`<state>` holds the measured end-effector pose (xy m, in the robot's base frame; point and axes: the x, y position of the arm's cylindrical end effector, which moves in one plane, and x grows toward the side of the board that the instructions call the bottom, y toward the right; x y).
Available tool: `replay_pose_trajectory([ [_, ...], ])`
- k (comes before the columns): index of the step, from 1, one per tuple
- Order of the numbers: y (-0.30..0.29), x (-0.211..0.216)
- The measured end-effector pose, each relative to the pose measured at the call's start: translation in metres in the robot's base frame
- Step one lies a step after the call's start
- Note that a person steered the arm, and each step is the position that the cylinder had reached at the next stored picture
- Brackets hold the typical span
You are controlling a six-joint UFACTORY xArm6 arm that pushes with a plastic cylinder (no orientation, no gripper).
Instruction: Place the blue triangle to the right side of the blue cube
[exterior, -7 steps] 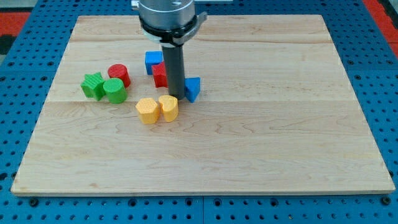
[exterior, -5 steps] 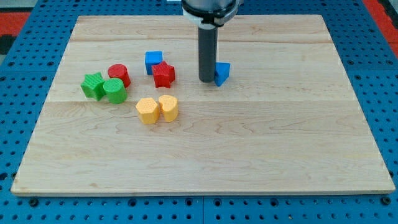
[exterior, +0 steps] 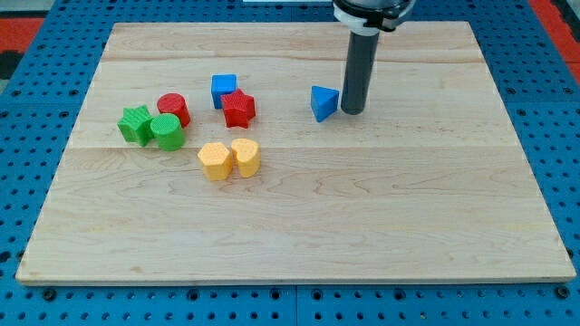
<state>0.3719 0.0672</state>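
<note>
The blue triangle (exterior: 323, 103) lies on the wooden board (exterior: 362, 208), right of centre toward the view's top. The blue cube (exterior: 223, 90) sits well to its left, with a red star (exterior: 238, 109) touching the cube's lower right. My tip (exterior: 352, 112) rests on the board just right of the blue triangle, touching or nearly touching its right side. The rod rises from there to the arm at the view's top.
A red cylinder (exterior: 172, 110), a green star (exterior: 136, 124) and a green cylinder (exterior: 167, 132) cluster at the view's left. Two yellow blocks (exterior: 216, 160) (exterior: 245, 157) sit side by side below the red star. Blue pegboard (exterior: 36, 81) surrounds the board.
The tip pushed the blue triangle to the right and up, away from the red star, then moved from the triangle's left side over to its right side.
</note>
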Motion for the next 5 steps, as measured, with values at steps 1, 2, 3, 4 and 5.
replay_pose_trajectory([
  [1, -0.059, -0.001],
  [2, -0.087, -0.001],
  [3, -0.115, 0.000],
  [4, -0.150, 0.000],
  [5, -0.158, 0.002],
])
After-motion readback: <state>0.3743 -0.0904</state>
